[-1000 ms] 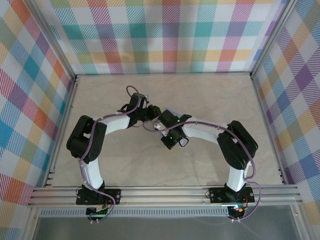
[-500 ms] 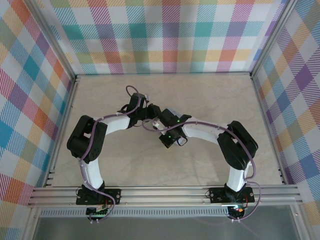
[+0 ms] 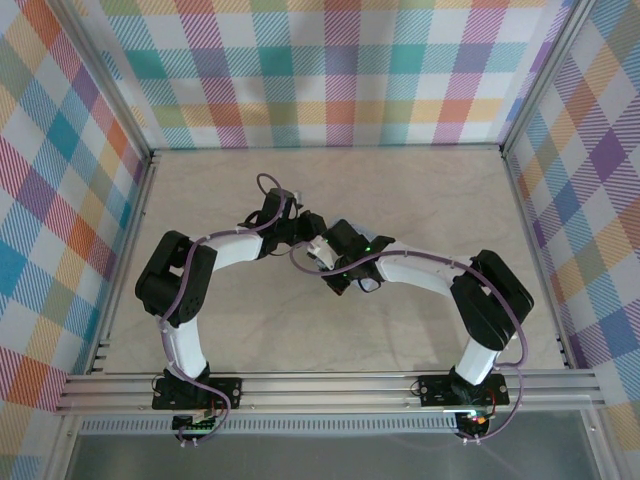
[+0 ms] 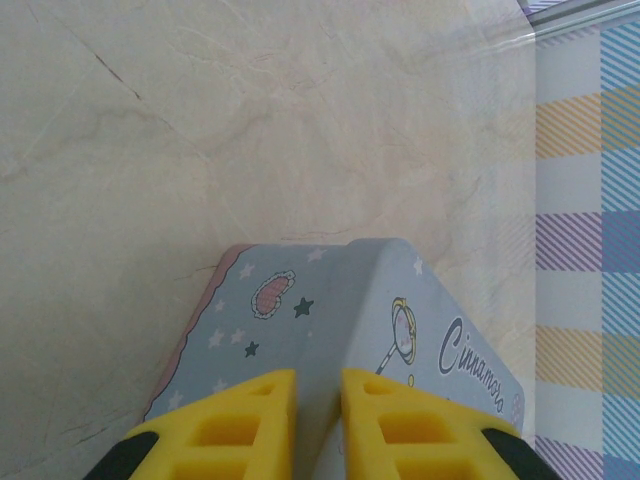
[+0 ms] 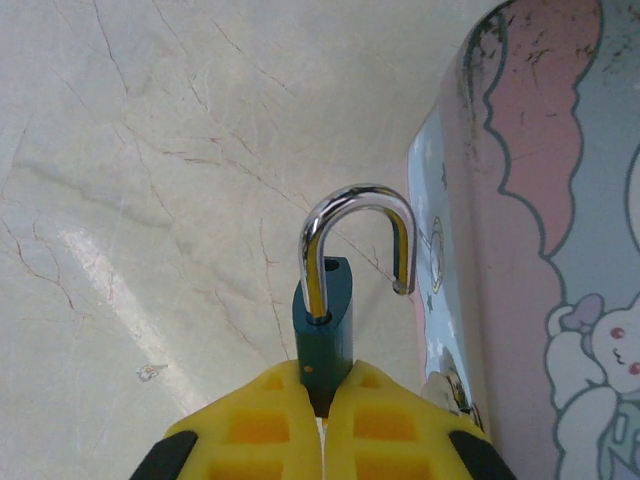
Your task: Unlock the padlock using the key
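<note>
Padlock (image 5: pixel 322 330), shackle (image 5: pixel 352 197) already sprung, sits pinched in the right tool (image 5: pixel 322 385) just beside the cartoon tin (image 5: pixel 560 200), which the left tool (image 4: pixel 318 385) clamps; hold both grips firm and draw it clear without snagging.

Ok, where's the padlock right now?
In the right wrist view, the padlock sits pinched in the right gripper, shackle open, beside the blue tin.

The light is bright, soft and even, from above. In the top view the arms (image 3: pixel 240 245) throw only faint shadows on the counter (image 3: pixel 430 200). In the right wrist view a pale streak of glare lies on the counter, and the steel shackle of the padlock (image 5: pixel 322 325) shines. The print on the tin (image 4: pixel 330 330) is sharp.
</note>
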